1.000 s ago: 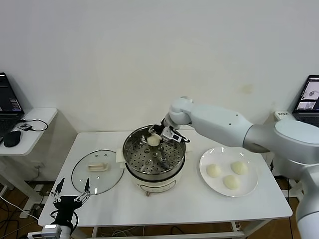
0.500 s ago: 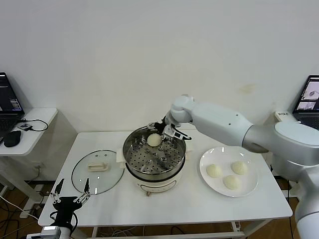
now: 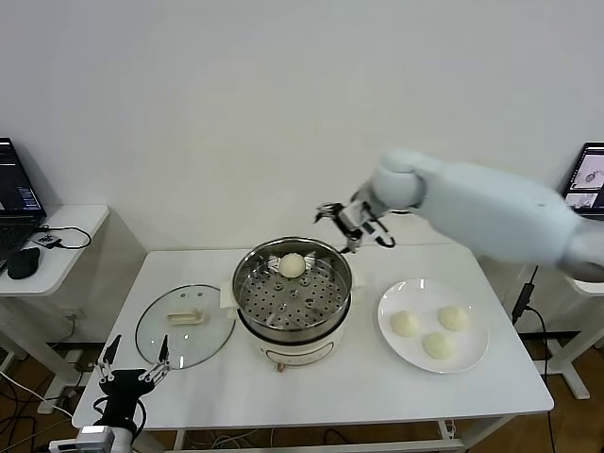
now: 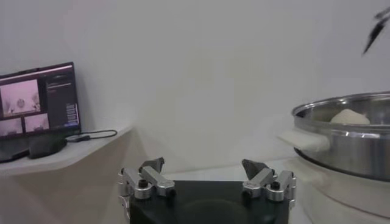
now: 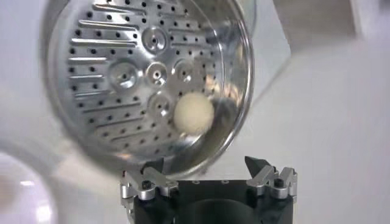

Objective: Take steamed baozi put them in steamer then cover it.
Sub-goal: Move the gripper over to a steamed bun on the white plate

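The right end effector point(image 3: 354, 226) hangs in the air above the far rim of the steamer point(image 3: 293, 294), right of centre in the head view, its fingers spread and holding nothing. In the right wrist view its own fingers point(image 5: 152, 173) stand apart over the pot. Below, to the left and a little toward the viewer, one steamed baozi point(image 3: 292, 265) rests on the perforated tray point(image 5: 122, 79) near the back wall of the steamer. Nothing lies between the end effector and that bun.

To the right, in the lower right of the head view, a white plate point(image 3: 433, 326) carries three more buns point(image 3: 405, 324), close together but apart from the steamer. On the left, the cover point(image 3: 185, 325) lies flat on the surface point(image 3: 311, 387), handle up, just beside the steamer.

The left end effector point(image 3: 132, 373) waits at the lower left edge, near the surface's front corner, fingers spread and empty. A laptop point(image 3: 17, 189) sits on a side desk at far left.
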Available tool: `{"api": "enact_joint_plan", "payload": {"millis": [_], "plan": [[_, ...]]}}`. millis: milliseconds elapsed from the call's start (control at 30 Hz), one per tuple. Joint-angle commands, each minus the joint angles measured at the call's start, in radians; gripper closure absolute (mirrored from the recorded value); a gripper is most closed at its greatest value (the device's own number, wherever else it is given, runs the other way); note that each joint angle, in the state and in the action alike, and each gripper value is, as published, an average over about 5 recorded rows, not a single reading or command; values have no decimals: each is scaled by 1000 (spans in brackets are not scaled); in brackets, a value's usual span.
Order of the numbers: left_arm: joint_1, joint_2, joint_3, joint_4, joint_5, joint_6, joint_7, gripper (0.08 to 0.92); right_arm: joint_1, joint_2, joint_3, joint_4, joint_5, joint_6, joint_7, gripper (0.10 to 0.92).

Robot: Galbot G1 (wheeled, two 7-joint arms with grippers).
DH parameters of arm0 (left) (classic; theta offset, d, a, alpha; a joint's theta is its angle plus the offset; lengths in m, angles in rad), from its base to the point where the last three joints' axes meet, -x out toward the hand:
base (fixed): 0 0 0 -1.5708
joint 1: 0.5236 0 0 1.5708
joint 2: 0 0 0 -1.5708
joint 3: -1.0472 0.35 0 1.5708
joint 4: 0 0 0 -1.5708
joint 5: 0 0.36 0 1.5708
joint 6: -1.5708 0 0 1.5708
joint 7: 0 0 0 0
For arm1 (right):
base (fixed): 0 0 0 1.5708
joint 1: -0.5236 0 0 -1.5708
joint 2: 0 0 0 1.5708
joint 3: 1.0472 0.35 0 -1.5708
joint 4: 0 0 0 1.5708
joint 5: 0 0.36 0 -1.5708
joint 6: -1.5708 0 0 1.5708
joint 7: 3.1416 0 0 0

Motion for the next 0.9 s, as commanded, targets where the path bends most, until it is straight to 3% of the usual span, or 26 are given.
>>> {"api": "enact_joint_plan", "payload": {"millis": [33, 367, 900], "plan": [[-1, 10, 2, 3, -3, -7, -3, 177, -71, -328, 39, 154, 34, -190, -72, 203], [-17, 33, 6, 26, -19, -17, -17, 177, -366, -373, 187, 103, -121, -166, -75, 203], [-10, 33, -10, 38, -21, -18, -21, 177, -610, -155, 315, -98, -186, -152, -71, 202]]}}
